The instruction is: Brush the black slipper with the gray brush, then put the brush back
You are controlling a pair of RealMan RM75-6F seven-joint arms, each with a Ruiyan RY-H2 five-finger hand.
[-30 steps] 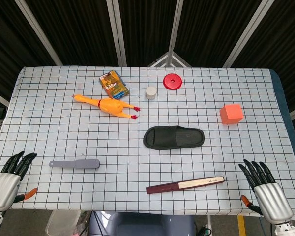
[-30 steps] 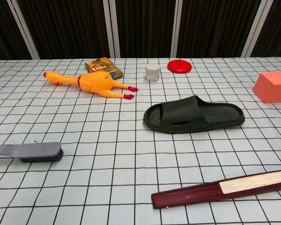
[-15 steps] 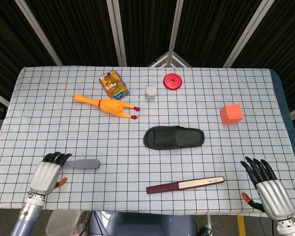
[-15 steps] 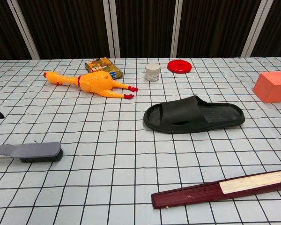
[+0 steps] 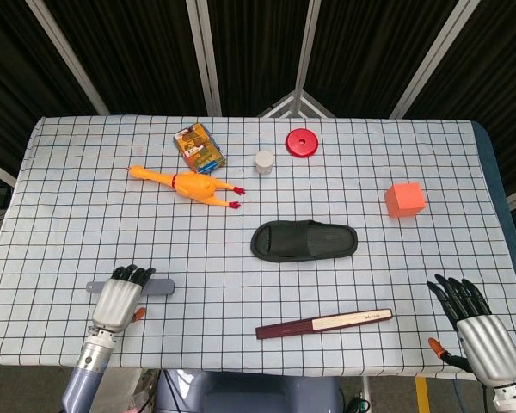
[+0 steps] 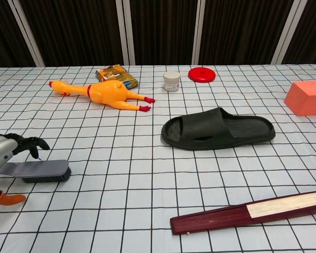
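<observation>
The left hand (image 5: 118, 298) is hanging over the handle of the gray brush (image 5: 157, 285), which is lying flat on the checked counter (image 5: 69, 189). Its dark fingers (image 6: 26, 143) are spread apart and pointing away from the robot, and it is holding nothing. From the pictures I cannot tell if the hand is touching the handle or just floating above it. The bristle end of the brush is sticking out to the right of the left hand.

The black slipper (image 5: 304, 240) is lying well to the right of the left hand and a bit farther from the robot. It is sitting sole down, with its toe end pointing toward the left hand's side.

The right hand (image 5: 477, 331) is waiting at the near right edge of the counter, fingers spread wide and holding nothing. The slipper is to its left and farther away.

A dark red folded fan (image 5: 323, 323) is lying between the two hands, closer to the right one. Beyond the left hand a yellow rubber chicken (image 5: 189, 184) is lying on its side. An orange block (image 5: 404, 199) is sitting beyond the right hand.
</observation>
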